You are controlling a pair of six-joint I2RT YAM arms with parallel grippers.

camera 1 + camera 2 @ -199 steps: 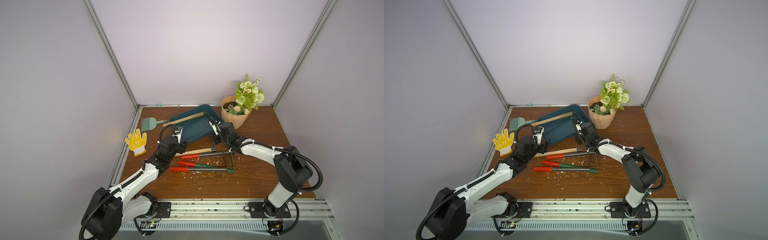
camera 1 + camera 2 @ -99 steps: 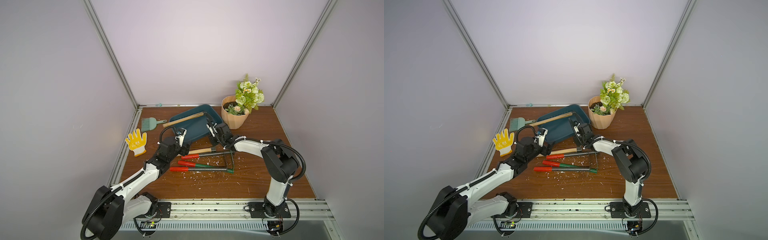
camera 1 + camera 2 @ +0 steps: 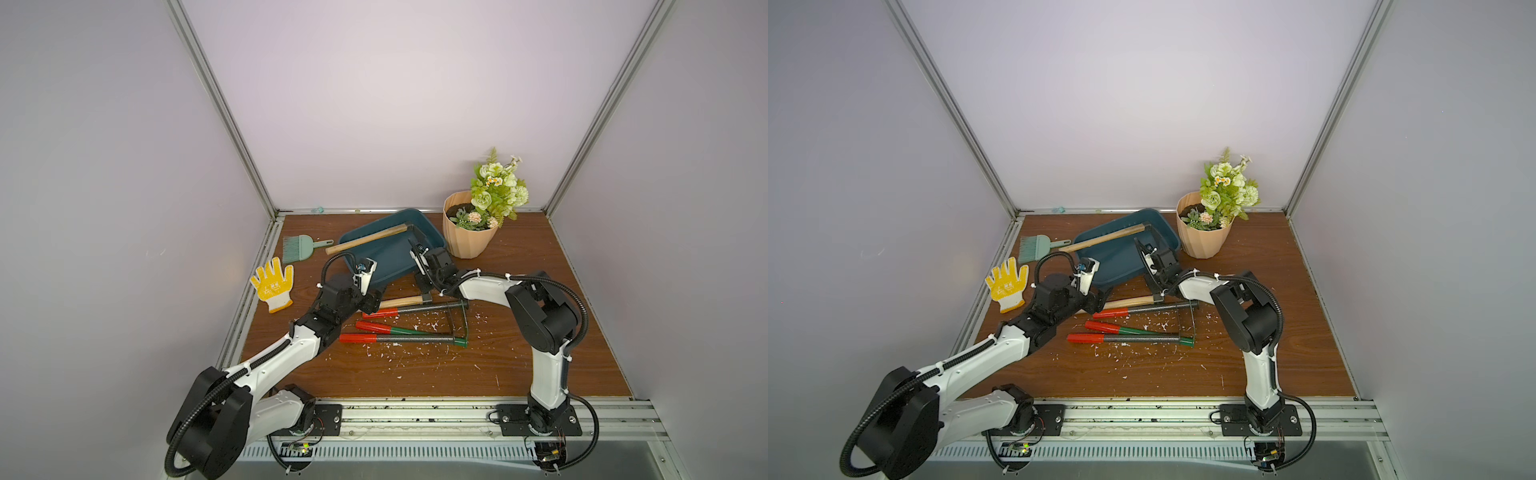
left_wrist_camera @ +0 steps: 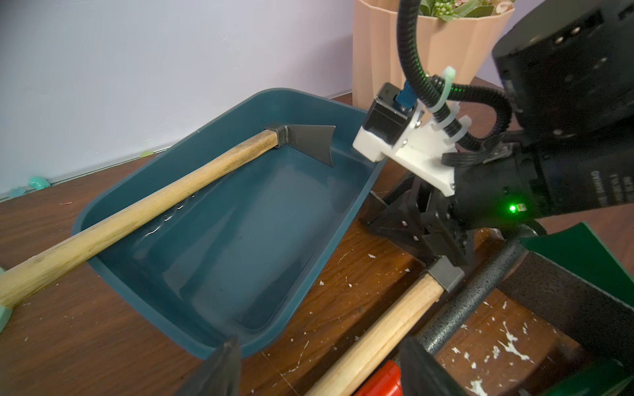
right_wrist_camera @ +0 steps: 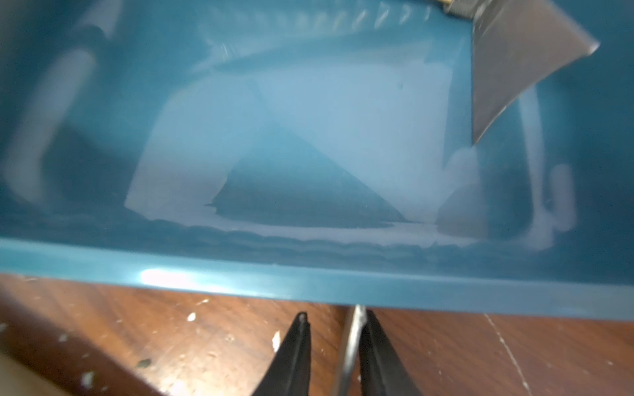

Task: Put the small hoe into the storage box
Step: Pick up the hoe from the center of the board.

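The small hoe point(image 3: 402, 301) lies flat on the table point(image 3: 519, 353) in the middle of a top view, just below the storage box point(image 3: 388, 255), so it's not in yet. Don't mix it up with the long hoe point(image 3: 365, 240) lying across the box with its blade inside.

The right gripper point(image 5: 335, 317) is at the head end. At the bottom of the right wrist view the thin blade stands between the jaws, leaning on one finger point(image 5: 377, 349) with a clear gap on the other side, so nothing's pinched. The left gripper point(image 4: 319, 346) is spread wide around the wooden handle, not clamped either.

My worries:
- A blade that thin and off-centre could twist or slip out once lifted.
- The box rim sits right in front of the right jaws, so a low lift would shove the box.
- The red-handled rod point(image 4: 473, 295) lies touching the handle, and the left jaws could grab both.
- The long hoe hogs the upper part of the box, so the blades might clash.
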